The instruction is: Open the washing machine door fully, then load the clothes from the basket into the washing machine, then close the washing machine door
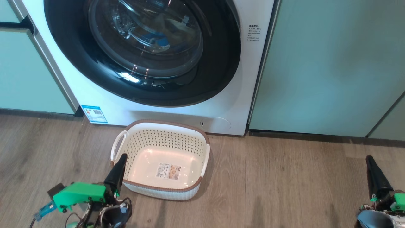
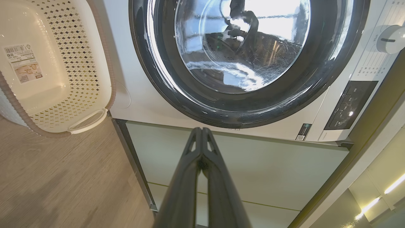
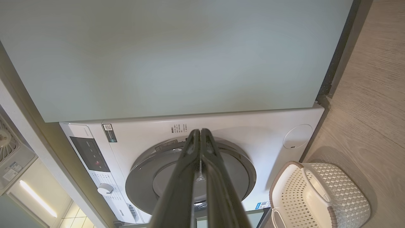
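— We stand on a wood-look floor (image 1: pixel 284 177) between pale green cabinet panels (image 1: pixel 332 63). Our end effectors?
— The left end effector (image 1: pixel 122 157) and the right end effector (image 1: pixel 369 158) both have their fingers pressed together, clamped on nothing.
— What can't we read?
— The washing machine door (image 1: pixel 142 53) sits shut, its top cut off. A blue patch (image 1: pixel 159 41) behind its glass is unclear.
— The basket (image 1: pixel 164 124)?
— It's upright on the floor just before the washing machine (image 1: pixel 234 95), mouth up, long axis along the machine's front.

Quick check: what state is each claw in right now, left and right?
Left claw: closed, holding nothing.
Right claw: closed, holding nothing.
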You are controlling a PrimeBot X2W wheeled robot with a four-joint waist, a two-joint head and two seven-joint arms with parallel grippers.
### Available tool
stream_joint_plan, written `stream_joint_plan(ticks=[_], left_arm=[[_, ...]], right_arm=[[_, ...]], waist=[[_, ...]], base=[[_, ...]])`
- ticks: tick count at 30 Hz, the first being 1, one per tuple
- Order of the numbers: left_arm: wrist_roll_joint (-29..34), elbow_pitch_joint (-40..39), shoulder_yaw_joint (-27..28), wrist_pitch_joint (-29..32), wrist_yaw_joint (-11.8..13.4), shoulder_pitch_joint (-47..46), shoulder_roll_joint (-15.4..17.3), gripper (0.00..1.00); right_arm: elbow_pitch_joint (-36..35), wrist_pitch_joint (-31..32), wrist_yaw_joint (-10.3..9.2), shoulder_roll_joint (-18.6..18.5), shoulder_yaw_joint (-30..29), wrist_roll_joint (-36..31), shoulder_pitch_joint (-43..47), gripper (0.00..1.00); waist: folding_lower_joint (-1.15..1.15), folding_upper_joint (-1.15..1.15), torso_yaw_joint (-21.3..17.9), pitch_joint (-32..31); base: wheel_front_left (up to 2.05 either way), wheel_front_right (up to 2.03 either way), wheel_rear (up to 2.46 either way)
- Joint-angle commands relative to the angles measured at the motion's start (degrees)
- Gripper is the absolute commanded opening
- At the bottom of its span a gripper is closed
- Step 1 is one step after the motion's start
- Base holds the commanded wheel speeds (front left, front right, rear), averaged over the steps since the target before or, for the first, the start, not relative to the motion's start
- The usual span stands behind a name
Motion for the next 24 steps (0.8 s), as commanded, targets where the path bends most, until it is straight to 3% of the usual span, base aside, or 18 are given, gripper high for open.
stream_joint_plan(ticks=[1, 24], left_arm=[[-0.30, -1.62, 2.03, 0.35, -0.51, -3.21, 0.39, 0.00], [-0.30, -1.62, 2.02, 0.35, -0.51, -3.21, 0.39, 0.00]], right_arm=[[-1.81, 0.35, -0.16, -0.30, 0.88, -0.36, -3.14, 0.00], [-1.80, 0.43, -0.16, -0.23, 0.78, -0.45, -3.15, 0.00]], waist=[[0.00, 0.00, 0.00, 0.00], [0.00, 0.00, 0.00, 0.00]], base=[[0.00, 0.00, 0.00], [0.00, 0.00, 0.00]])
